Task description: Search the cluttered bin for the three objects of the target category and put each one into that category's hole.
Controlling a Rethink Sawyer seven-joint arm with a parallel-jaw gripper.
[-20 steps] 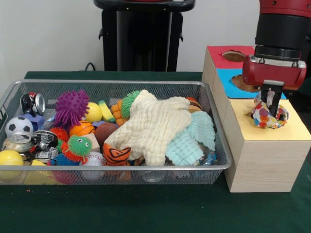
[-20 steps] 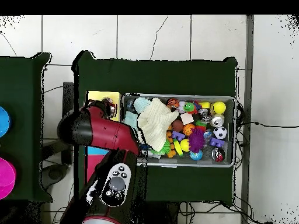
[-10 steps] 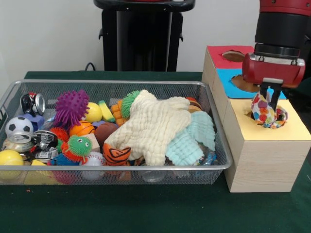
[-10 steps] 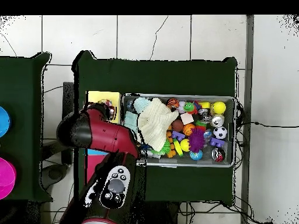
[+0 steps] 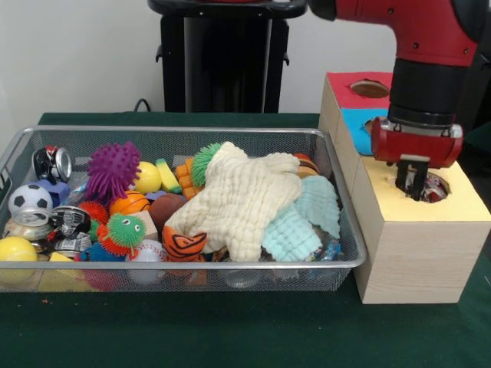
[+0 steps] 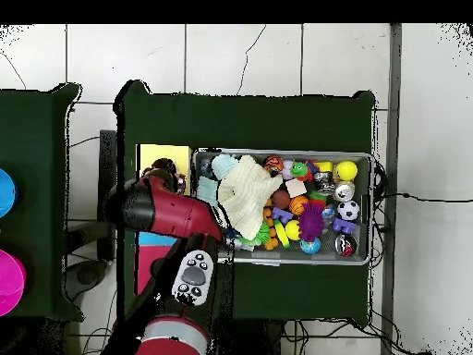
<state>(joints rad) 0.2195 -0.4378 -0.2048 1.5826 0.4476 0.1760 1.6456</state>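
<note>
My gripper (image 5: pixel 412 182) hangs over the round hole (image 5: pixel 434 189) in the yellow top (image 5: pixel 399 205) of the pale wooden box, fingers closed and reaching down into it. A polka-dot cloth (image 5: pixel 437 185) lies sunk in that hole, only a small bunched bit showing at the rim. The wire mesh bin (image 5: pixel 184 265) stands left of the box. No other polka-dot cloth shows in the bin. In the overhead view the arm (image 6: pixel 171 208) covers the gripper, and the yellow top (image 6: pixel 152 155) shows beside the bin (image 6: pixel 371 213).
A cream waffle cloth (image 5: pixel 245 195) and a mint-green waffle cloth (image 5: pixel 303 218) lie on the bin's right side. Balls, spiky toys and cans fill its left side. Blue-topped (image 5: pixel 360 138) and red-topped (image 5: pixel 349 88) holes sit behind the yellow one.
The gripper held the polka-dot cloth above the yellow hole and lowered it. The cloth has gone down into the hole, and the gripper has moved down into it.
</note>
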